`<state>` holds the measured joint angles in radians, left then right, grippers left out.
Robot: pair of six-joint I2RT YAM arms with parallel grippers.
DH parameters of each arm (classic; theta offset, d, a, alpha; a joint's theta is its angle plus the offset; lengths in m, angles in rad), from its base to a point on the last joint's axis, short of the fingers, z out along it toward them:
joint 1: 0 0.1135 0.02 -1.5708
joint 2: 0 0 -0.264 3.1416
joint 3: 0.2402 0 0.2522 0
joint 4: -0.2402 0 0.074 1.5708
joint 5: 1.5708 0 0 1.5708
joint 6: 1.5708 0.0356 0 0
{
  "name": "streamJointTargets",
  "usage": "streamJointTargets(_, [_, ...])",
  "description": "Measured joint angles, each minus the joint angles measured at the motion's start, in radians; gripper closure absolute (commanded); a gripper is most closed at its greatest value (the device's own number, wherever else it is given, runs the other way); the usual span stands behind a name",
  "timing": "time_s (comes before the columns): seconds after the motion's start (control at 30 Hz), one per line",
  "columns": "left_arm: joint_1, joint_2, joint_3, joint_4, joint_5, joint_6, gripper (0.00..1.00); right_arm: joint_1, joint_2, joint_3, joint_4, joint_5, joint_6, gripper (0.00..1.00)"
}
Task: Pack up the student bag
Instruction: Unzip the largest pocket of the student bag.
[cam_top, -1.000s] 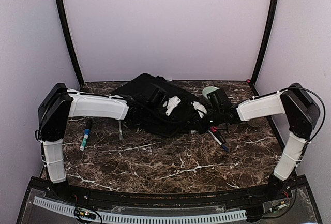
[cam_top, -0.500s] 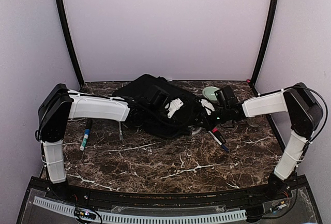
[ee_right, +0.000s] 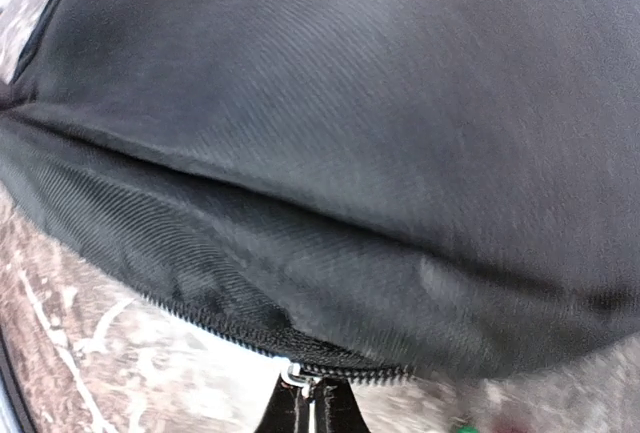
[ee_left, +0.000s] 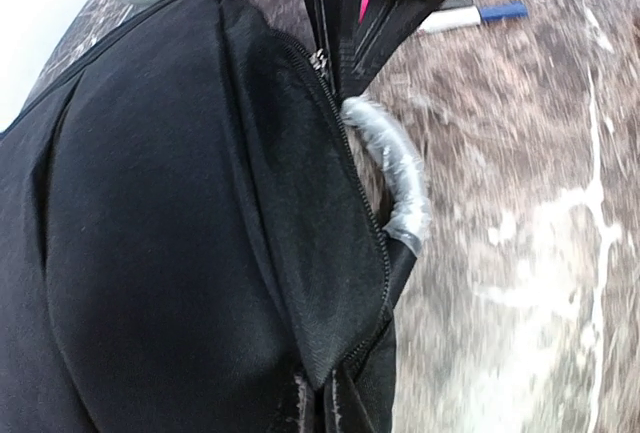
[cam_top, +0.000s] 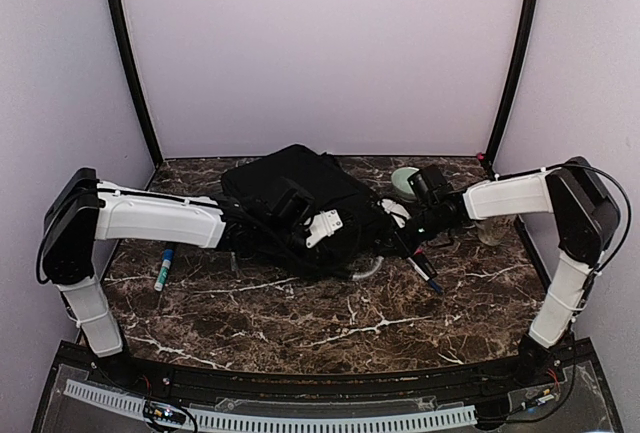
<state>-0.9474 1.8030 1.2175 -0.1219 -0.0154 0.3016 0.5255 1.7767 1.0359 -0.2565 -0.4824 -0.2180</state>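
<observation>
Student bag (cam_top: 290,188) lies flat at the back middle of the desk (cam_top: 300,325), with both arms reaching in over it from either side. The left hand (ee_left: 320,408) is clenched on a fold of black fabric at the bag's edge, just beside the zip line. The grey handle (ee_left: 395,178) loops out to the side beyond it. The right hand (ee_right: 305,408) is pinched shut on the zip pull (ee_right: 298,378), the bag bulging right above its fingers. The zip teeth read closed along the visible run. A blue-capped marker (cam_top: 163,271) and a pen (cam_top: 425,273) lie on the desk outside the bag, so packing looks unfinished. Judged step: working the zip open. The next move calls for the left hand bracing the fabric taut while the right draws the pull along the track without snagging.
</observation>
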Motion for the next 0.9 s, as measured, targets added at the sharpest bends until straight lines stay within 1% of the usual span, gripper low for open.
streamJointTargets(0.03, [0.000,-0.022,-0.020,-0.006,-0.006,0.005,0.78,0.016,0.002,0.009,-0.015,-0.003,-0.009,1.00])
streamJointTargets(0.07, [0.000,-0.048,-0.045,-0.013,-0.012,0.008,0.63,0.036,0.006,0.022,-0.032,-0.008,-0.016,1.00])
streamJointTargets(0.1, [0.000,-0.073,-0.067,-0.026,-0.019,0.015,0.56,0.053,0.012,0.032,-0.043,-0.015,-0.022,1.00])
streamJointTargets(0.17, [-0.001,-0.125,-0.105,-0.051,-0.031,0.018,0.47,0.088,0.036,0.060,-0.067,-0.029,-0.035,1.00])
streamJointTargets(0.23, [-0.010,-0.177,-0.136,-0.053,-0.039,0.013,0.43,0.118,0.073,0.095,-0.095,-0.055,-0.045,1.00])
streamJointTargets(0.3, [-0.024,-0.219,-0.155,-0.046,-0.046,0.006,0.41,0.136,0.099,0.119,-0.114,-0.073,-0.056,1.00])
streamJointTargets(0.4, [-0.055,-0.248,-0.160,-0.009,-0.046,-0.016,0.40,0.163,0.112,0.138,-0.140,-0.095,-0.070,1.00])
streamJointTargets(0.5, [-0.071,-0.235,-0.159,0.033,-0.043,-0.037,0.40,0.182,0.112,0.150,-0.155,-0.113,-0.080,1.00])
streamJointTargets(0.6, [-0.071,-0.189,-0.159,0.076,-0.045,-0.045,0.42,0.187,0.112,0.151,-0.161,-0.126,-0.085,1.00])
streamJointTargets(0.7, [-0.069,-0.114,-0.159,0.125,-0.058,-0.045,0.53,0.186,0.112,0.151,-0.163,-0.129,-0.088,1.00])
streamJointTargets(0.8, [-0.069,-0.048,-0.159,0.158,-0.081,-0.043,0.74,0.186,0.112,0.151,-0.164,-0.130,-0.089,1.00])
streamJointTargets(0.9, [-0.068,-0.020,-0.152,0.170,-0.109,-0.043,0.94,0.186,0.112,0.151,-0.165,-0.128,-0.093,1.00])
